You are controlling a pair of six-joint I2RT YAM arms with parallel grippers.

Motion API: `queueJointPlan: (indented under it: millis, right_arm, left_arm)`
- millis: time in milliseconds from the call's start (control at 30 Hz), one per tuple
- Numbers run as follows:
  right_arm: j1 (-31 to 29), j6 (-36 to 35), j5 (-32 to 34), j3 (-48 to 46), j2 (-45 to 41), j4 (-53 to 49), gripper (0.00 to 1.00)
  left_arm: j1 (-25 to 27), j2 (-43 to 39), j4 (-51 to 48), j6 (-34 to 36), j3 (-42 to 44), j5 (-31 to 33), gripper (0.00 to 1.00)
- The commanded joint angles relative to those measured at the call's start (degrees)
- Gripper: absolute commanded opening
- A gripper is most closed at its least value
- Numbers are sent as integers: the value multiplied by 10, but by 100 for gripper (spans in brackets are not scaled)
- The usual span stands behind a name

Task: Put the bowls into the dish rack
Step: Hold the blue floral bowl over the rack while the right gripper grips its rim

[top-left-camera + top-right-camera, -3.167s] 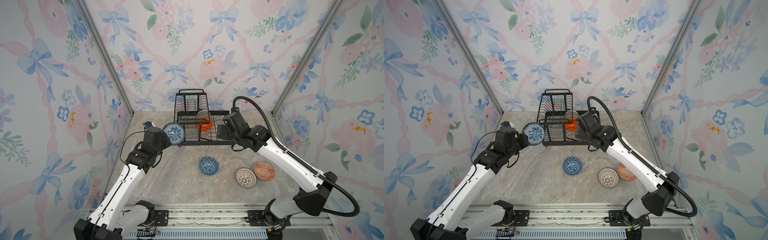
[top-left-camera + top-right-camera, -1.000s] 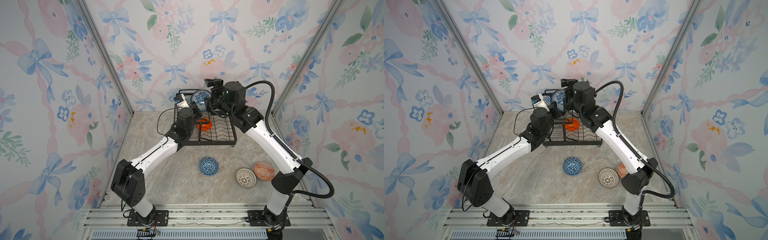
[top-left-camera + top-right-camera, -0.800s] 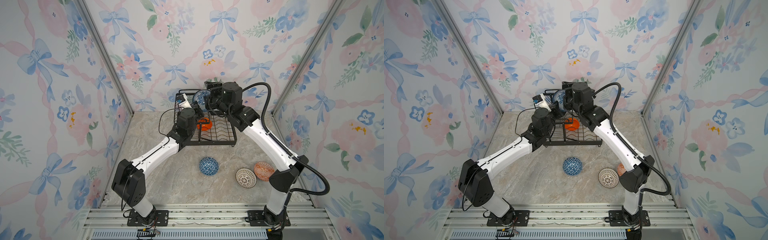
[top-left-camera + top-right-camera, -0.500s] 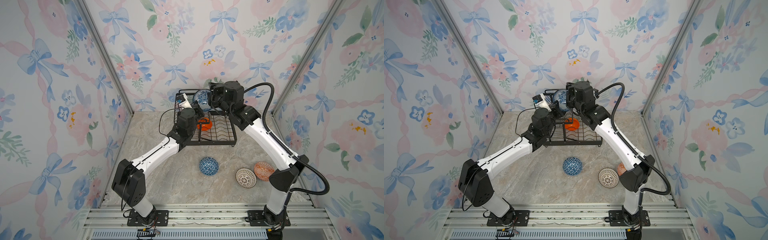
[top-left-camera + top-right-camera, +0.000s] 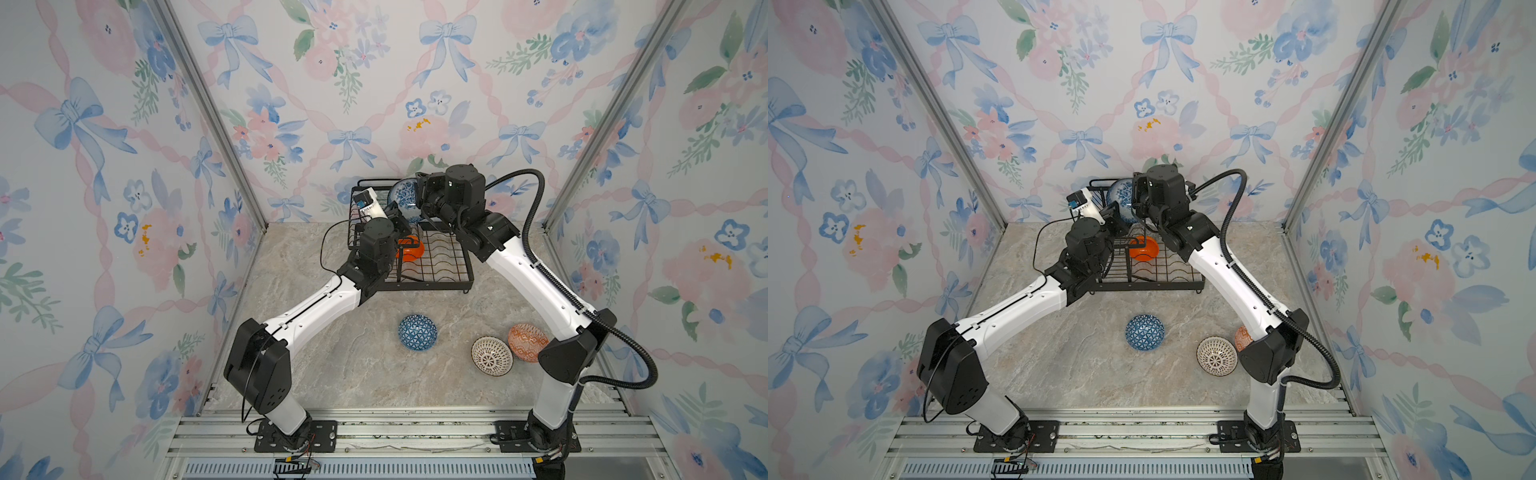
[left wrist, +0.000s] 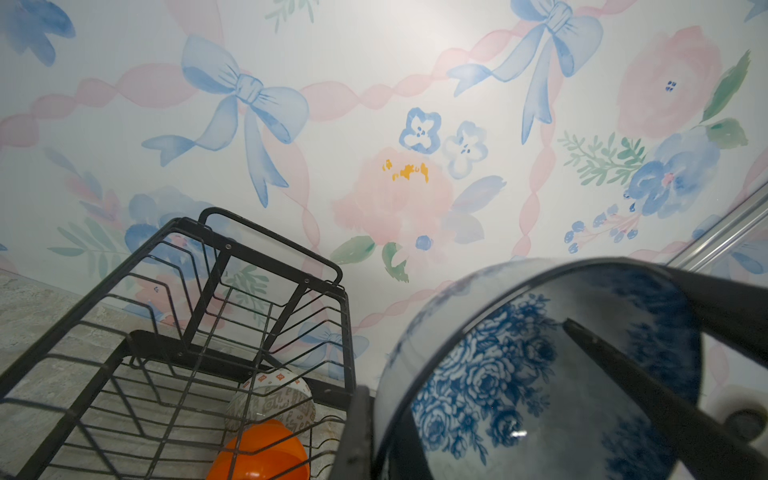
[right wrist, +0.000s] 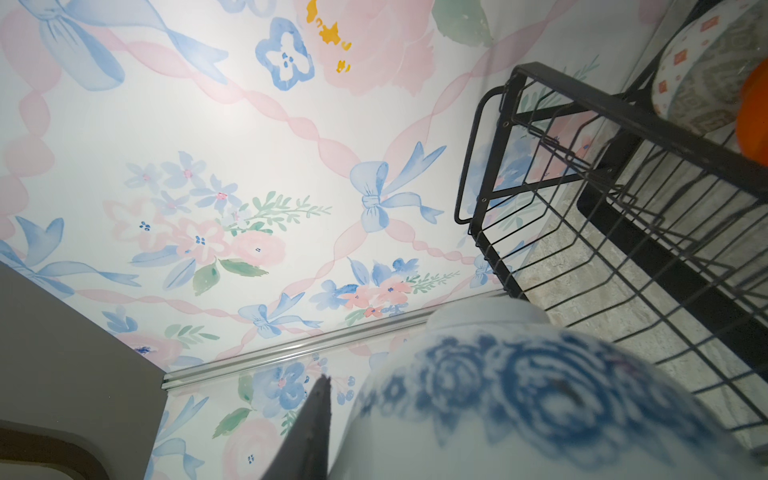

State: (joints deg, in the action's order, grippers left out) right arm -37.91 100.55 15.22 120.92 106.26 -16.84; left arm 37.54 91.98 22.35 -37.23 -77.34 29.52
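Note:
The blue-floral bowl point(image 5: 402, 198) point(image 5: 1118, 198) hangs above the upper basket of the black dish rack point(image 5: 440, 268) point(image 5: 1169, 272). My left gripper point(image 5: 397, 217) point(image 6: 380, 419) is shut on its rim, one finger inside and one outside. My right gripper point(image 5: 420, 197) point(image 5: 1136, 199) stands astride the opposite rim. One of its fingers point(image 7: 316, 424) lies by the bowl's outer wall point(image 7: 540, 395); contact is unclear. The plain orange bowl point(image 5: 409, 249) point(image 6: 262, 453) and the grey-patterned white bowl point(image 6: 270, 403) point(image 7: 698, 70) sit in the rack.
On the marble table in front of the rack lie the blue triangle bowl point(image 5: 417, 332) point(image 5: 1144, 332), the white lattice bowl point(image 5: 491, 356) point(image 5: 1217, 356) and the orange-red bowl point(image 5: 527, 342) point(image 5: 1241, 337), partly behind my right arm. Papered walls stand close behind the rack.
My left gripper carried the floral bowl from the rack's left side up over the upper basket. My right gripper rose to the bowl and its jaws have narrowed round the rim.

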Motion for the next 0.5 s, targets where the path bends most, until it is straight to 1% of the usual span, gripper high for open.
queueJointPlan:
  millis: [0, 300, 367, 467]
  right_arm:
    - [13, -11, 7, -7, -1, 2, 20]
    - [13, -22, -6, -43, -25, 22, 2]
    - [13, -32, -4, -55, -35, 23, 0]
    - [13, -39, -3, -84, -51, 37, 0]
  left_arm:
    - [3, -26, 49, 8, 2, 16, 0]
    - [3, -17, 48, 7, -2, 19, 0]
    - [3, -15, 48, 6, -3, 15, 0]
    - [3, -12, 48, 8, -9, 7, 0]
